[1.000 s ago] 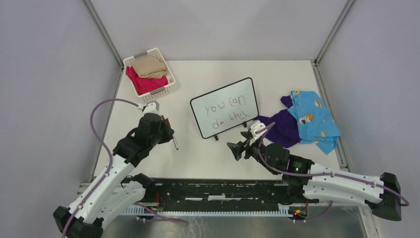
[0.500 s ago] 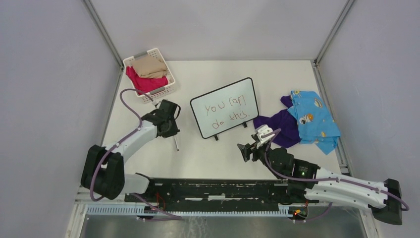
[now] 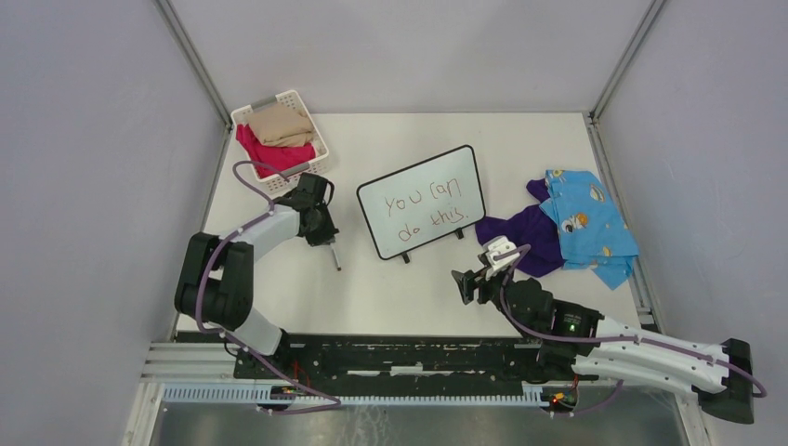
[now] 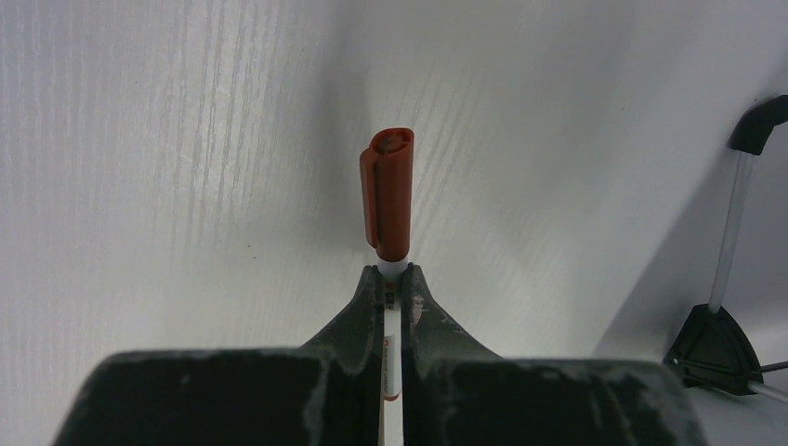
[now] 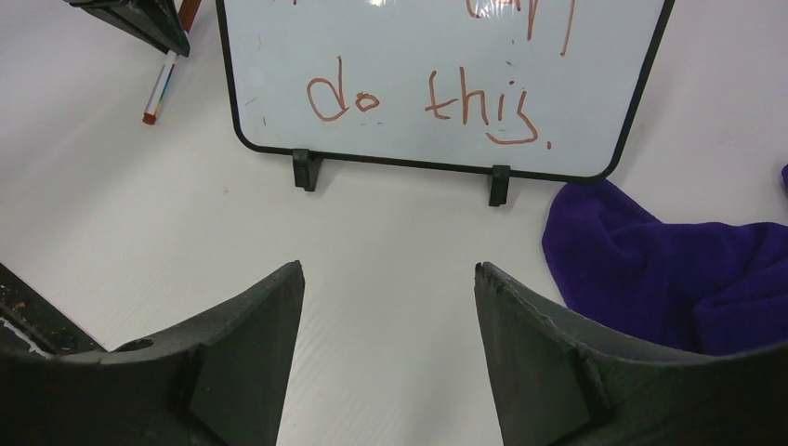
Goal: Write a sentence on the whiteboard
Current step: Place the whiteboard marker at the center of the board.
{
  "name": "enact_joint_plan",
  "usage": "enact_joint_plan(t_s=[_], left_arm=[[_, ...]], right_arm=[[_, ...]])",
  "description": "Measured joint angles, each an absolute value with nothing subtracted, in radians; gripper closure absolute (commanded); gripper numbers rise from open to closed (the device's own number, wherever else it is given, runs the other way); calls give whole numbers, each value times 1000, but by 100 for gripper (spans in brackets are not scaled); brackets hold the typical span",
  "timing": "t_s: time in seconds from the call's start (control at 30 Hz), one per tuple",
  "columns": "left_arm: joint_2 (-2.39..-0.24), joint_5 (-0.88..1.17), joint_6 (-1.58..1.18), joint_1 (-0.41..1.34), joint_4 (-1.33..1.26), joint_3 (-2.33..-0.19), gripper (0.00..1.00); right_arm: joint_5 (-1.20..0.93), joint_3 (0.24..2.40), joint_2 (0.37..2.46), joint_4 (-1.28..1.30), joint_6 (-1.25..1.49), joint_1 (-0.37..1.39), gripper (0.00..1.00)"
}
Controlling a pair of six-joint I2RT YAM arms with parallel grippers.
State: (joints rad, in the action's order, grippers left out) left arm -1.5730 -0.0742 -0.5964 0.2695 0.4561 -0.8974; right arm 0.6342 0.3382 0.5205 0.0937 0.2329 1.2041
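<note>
The whiteboard [image 3: 420,201] sits mid-table reading "you can do this." in red, so the writing looks done. Just left of it the left gripper [image 3: 323,234] pinches a capped red marker [image 4: 387,200] (angled down at the table). The right gripper [image 5: 388,269] gapes empty before the board's feet, and a careless swing by either could smear the ink or knock the board.
</note>
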Motion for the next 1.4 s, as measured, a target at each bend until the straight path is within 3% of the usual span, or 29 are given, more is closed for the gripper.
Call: enact_joint_plan(t_s=[0.9, 1.2, 1.4], left_arm=[[-1632, -62, -583, 265, 428, -904, 71], [-1632, -43, -583, 265, 412, -904, 53], [-1631, -25, -583, 266, 403, -905, 48]], right_arm=[[636, 338, 558, 93, 244, 1204, 28], [637, 338, 546, 93, 250, 1204, 28], [637, 338, 546, 94, 257, 1204, 28]])
